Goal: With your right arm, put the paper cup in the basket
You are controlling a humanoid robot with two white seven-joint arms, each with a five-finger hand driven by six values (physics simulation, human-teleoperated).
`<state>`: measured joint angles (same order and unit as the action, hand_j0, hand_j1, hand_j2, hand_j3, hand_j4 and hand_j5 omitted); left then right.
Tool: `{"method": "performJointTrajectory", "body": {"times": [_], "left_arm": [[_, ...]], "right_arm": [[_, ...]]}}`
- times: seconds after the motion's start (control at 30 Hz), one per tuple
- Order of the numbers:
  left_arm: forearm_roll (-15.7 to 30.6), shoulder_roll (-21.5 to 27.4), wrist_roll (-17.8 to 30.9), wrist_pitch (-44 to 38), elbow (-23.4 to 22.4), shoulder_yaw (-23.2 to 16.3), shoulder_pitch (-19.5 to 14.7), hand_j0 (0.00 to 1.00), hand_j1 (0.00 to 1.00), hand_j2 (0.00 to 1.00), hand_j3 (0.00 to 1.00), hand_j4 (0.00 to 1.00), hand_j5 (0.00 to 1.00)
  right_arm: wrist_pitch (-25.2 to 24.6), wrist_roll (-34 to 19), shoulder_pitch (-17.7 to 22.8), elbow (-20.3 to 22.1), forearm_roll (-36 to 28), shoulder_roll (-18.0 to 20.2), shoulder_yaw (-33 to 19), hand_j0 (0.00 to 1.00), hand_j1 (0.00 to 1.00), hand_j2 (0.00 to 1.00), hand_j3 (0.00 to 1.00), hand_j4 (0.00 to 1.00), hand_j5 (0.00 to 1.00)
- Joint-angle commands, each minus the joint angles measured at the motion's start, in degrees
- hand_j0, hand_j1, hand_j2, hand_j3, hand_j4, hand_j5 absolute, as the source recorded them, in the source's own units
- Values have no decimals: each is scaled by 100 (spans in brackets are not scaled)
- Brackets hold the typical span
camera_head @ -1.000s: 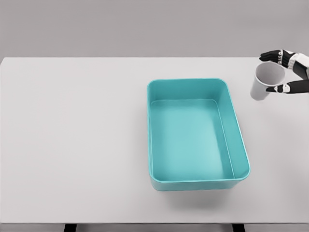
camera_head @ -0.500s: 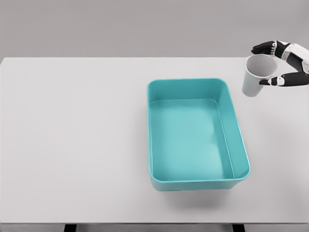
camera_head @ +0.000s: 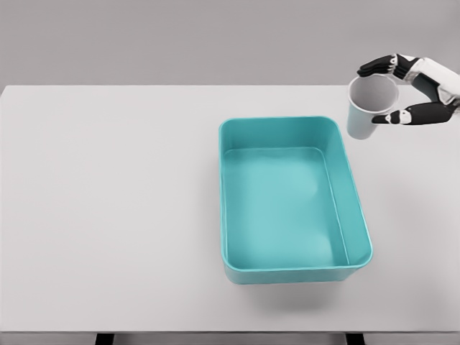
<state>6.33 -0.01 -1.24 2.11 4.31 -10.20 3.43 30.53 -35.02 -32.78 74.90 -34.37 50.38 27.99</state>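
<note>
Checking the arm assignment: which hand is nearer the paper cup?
Right. The right hand grips the paper cup at its rim, held above the table beyond the basket's far right corner. The left hand is out of view.

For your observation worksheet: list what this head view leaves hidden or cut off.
- Right hand: its arm is cut off by the right edge.
- Paper cup: its far side is hidden by its own wall.
- Basket: underside hidden.
- Left arm: not in view.
</note>
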Motion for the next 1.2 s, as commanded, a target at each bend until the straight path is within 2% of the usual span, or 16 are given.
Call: {"method": "performJointTrajectory", "body": {"times": [0.0,0.23,0.77,1.17], "left_arm": [[0,1,1,0,-1,0,0,100,100,100,100,100,100],[0,1,1,0,-1,0,0,100,100,100,100,100,100],[0,1,1,0,-1,0,0,100,100,100,100,100,100],[0,1,1,0,-1,0,0,100,100,100,100,100,100]], "right_arm": [[-12,2,0,139,-43,6,-4,75,75,75,75,75,75],[-12,2,0,429,-17,-116,57,75,75,75,75,75,75],[-3,2,9,411,440,-495,373,75,75,75,75,75,75],[-3,2,9,376,651,-600,532,75,75,75,75,75,75]]}}
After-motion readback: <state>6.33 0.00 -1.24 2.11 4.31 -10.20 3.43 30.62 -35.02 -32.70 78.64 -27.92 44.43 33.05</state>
